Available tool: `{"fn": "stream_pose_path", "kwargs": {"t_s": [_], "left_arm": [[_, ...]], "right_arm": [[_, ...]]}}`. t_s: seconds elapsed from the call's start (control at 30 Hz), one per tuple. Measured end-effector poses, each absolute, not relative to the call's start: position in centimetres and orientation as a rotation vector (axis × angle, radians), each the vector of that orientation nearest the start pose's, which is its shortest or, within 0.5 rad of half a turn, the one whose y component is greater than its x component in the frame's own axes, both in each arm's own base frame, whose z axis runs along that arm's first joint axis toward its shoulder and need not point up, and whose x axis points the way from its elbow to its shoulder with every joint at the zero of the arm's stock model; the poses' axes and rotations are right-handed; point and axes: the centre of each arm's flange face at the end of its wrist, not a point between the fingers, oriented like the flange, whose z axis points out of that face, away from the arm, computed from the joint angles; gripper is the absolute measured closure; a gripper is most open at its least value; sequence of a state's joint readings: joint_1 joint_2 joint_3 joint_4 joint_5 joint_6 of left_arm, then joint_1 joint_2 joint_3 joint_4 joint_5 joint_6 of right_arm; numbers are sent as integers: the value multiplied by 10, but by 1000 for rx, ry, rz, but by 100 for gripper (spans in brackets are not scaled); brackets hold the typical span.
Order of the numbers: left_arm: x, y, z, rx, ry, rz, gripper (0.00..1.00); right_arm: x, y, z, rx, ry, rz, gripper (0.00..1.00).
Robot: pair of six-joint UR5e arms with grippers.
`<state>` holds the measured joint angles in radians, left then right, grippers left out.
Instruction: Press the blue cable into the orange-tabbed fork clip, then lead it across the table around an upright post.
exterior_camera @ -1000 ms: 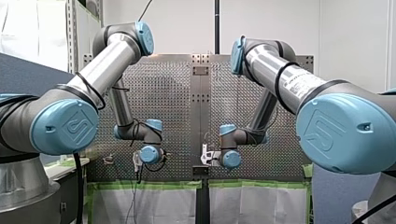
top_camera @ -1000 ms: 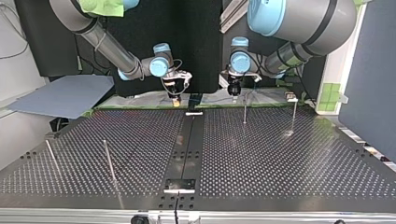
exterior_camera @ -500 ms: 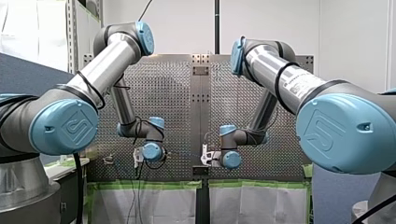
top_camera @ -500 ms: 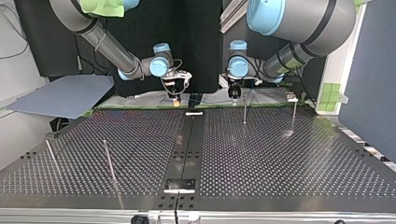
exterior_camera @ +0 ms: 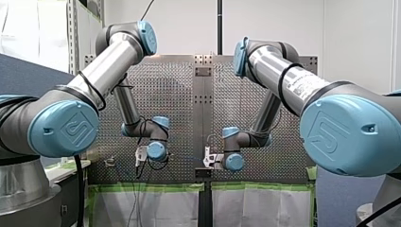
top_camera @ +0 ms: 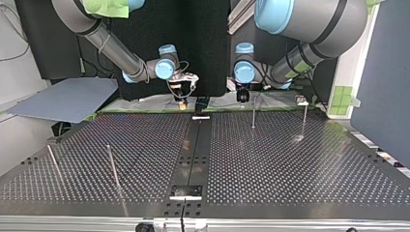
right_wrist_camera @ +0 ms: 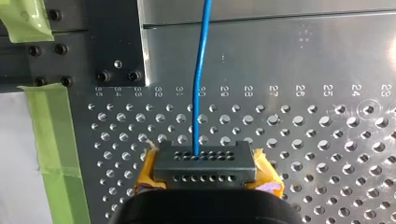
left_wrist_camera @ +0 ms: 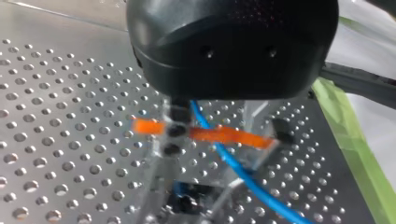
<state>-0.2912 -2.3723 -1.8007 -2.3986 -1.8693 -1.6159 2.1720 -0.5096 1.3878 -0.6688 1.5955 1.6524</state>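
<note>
**Operator:** So where does the blue cable (left_wrist_camera: 252,184) lie against the clip (left_wrist_camera: 201,168)?

**Spotter:** Right under your left gripper (top_camera: 241,99), close to the worktop (top_camera: 290,164) edge on the arms' side, the one lined with green tape (left_wrist_camera: 350,135). The cable comes out from beneath that gripper and crosses the orange tab (left_wrist_camera: 233,136) at a slant, not along it. Whether it sits down in the fork, I cannot tell.

**Operator:** And the two hands?

**Spotter:** Your right gripper (right_wrist_camera: 205,169) is clamped on the cable's dark grey block between its yellow pads (right_wrist_camera: 148,175), nearer the middle of that same edge. The cable runs straight ahead of it. Whether the left one is apart or together, I cannot tell.

**Operator:** Which arm should press?

**Spotter:** The left, I judge. It hangs directly over the clip, and your right is well apart from it. Line the cable up with the fork's slot before you push down. The nearest post (top_camera: 253,116) stands just beside, further in from the edge.
</note>
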Motion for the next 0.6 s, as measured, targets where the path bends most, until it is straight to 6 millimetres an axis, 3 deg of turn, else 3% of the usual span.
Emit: {"fn": "stream_pose_path", "kwargs": {"t_s": [0.23,0.33,0.4,0.43,0.47,0.6], "left_arm": [[520,-267,16,15,1816,26,66],[520,-269,19,9,1808,16,75],[520,-269,20,8,1807,15,88],[520,-270,20,8,1806,15,88],[520,-270,20,8,1805,16,97],[520,-271,20,9,1802,14,100]], "right_arm": [[503,-501,-51,1795,-1065,1511,98],[503,-501,-52,1796,-1065,1511,98],[503,-501,-52,1796,-1065,1511,98],[502,-501,-52,1796,-1065,1511,98],[502,-501,-52,1796,-1066,1510,98],[502,-501,-53,1797,-1066,1510,98]]}}
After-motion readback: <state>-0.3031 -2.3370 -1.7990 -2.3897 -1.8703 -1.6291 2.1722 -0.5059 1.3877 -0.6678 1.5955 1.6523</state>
